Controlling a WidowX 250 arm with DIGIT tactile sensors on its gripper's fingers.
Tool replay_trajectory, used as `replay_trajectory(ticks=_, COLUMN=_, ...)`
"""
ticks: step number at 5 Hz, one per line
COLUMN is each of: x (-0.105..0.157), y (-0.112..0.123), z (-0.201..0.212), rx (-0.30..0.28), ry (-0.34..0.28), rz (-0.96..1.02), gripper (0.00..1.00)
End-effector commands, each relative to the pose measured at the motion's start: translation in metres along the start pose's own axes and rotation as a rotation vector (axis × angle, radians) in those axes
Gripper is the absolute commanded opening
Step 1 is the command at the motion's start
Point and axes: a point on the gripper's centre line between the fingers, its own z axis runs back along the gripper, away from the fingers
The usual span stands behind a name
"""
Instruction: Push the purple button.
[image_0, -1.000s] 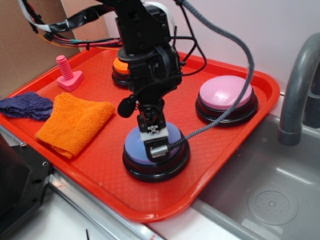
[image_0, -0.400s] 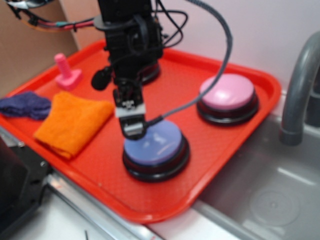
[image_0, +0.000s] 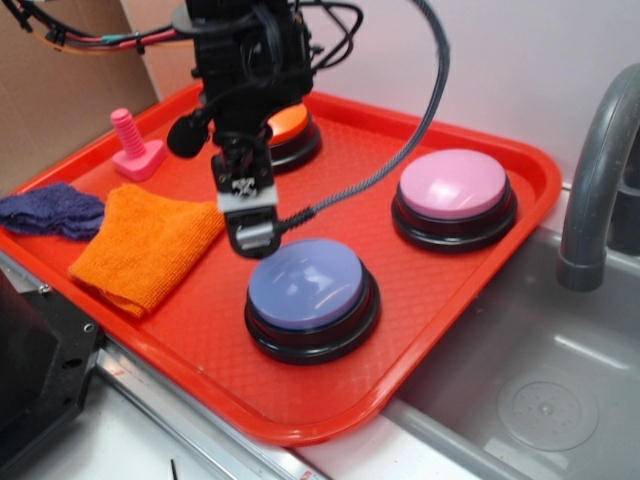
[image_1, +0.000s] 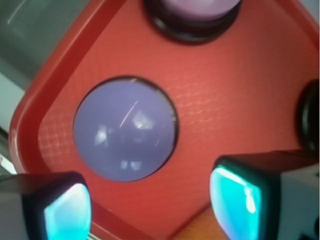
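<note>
Beside the purple button (image_0: 306, 284), open empty claw (image_0: 252, 238); orange cloth (image_0: 150, 243) and pink button (image_0: 452, 185) nearby.

Bright, even overhead light. Soft glare patches on the purple button (image_1: 125, 134) dome. Exterior view sharp; wrist view soft, gripper (image_1: 150, 205) pads blurred.

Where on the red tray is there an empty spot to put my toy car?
Bare tray lies in the middle, between the purple button, pink button and orange button. The near strip in front of the purple button is free too. The left side is crowded with the orange cloth, blue rag and pink bolt.
</note>
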Motion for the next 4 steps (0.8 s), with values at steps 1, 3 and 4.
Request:
replay_trajectory(ticks=1, x=0.001, y=-0.011, z=0.03, rx=0.012, ry=-0.054, rz=0.011, gripper=1.0)
replay_trajectory(ticks=3, x=-0.002, y=-0.016, z=0.041, rx=-0.016, ry=-0.04, rz=0.01, gripper=1.0)
replay_trajectory(ticks=4, x=-0.004, y=-0.021, z=0.053, rx=0.047, ry=-0.03, rz=0.017, gripper=1.0)
